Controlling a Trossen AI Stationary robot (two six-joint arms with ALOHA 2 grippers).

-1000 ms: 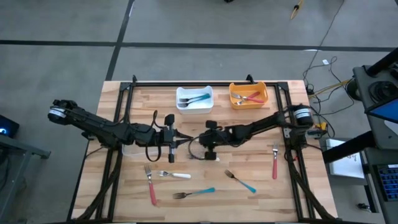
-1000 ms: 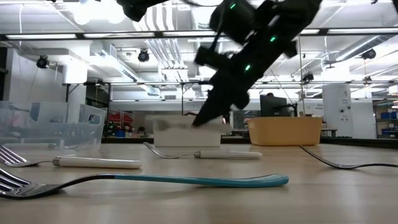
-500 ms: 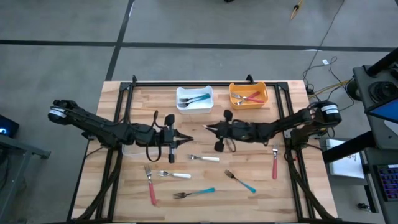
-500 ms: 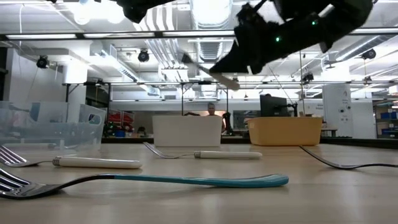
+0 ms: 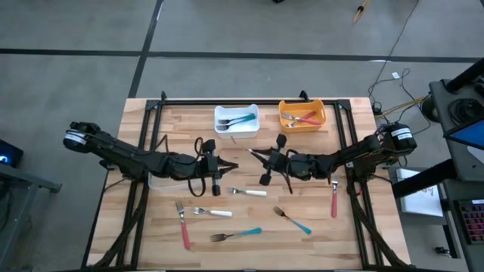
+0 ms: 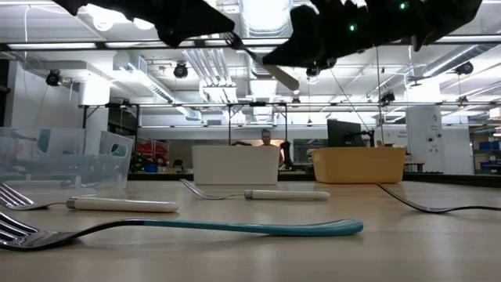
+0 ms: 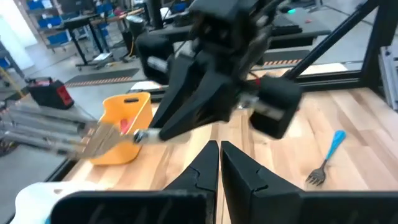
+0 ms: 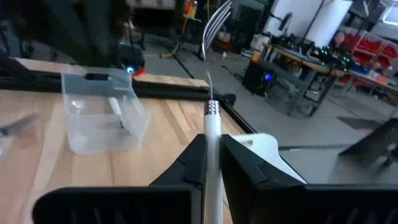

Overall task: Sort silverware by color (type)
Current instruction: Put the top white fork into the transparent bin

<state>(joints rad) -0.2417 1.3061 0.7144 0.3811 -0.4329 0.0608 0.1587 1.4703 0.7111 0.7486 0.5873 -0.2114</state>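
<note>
High view, going left to right: the left hand [image 5: 229, 165] hangs closed and empty beside the clear bin [image 5: 157, 181]. The right hand [image 5: 255, 156] pinches a white-handled fork [image 8: 211, 118] by its handle, lifted above mid-desk [image 5: 355, 234], tines toward the left arm. Judged next: bring it across to the left hand, which opens to take it over mid-desk and then puts it in the clear bin, which already holds a white piece.

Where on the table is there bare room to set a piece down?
Bare wood lies between the orange bin and the red fork, and left of the white bin. The front centre is crowded with silverware.
</note>
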